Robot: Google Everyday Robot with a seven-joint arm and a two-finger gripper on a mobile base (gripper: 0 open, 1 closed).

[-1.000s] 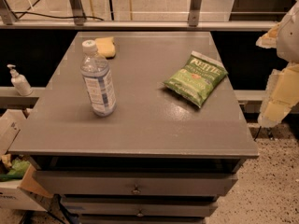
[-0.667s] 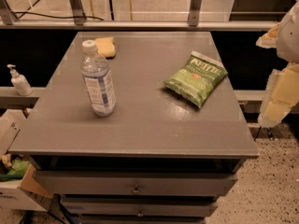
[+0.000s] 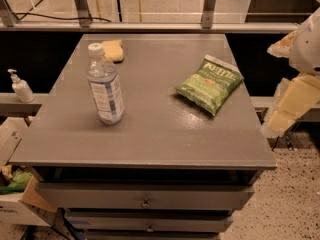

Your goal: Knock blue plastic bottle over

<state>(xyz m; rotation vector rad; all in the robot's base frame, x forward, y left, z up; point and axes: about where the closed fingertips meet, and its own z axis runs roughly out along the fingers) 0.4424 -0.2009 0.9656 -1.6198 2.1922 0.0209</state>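
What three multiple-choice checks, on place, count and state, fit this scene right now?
1. Where is the gripper, relative to the grey table? A above its middle; B beyond its right edge; C under it.
2. How many things lie on the table? A one; B three; C five.
3. The water bottle is: A upright; B on its side; C held.
Answers: B, the gripper hangs off the right side; B, water bottle, yellow sponge, green chip bag; A, it stands on its base.
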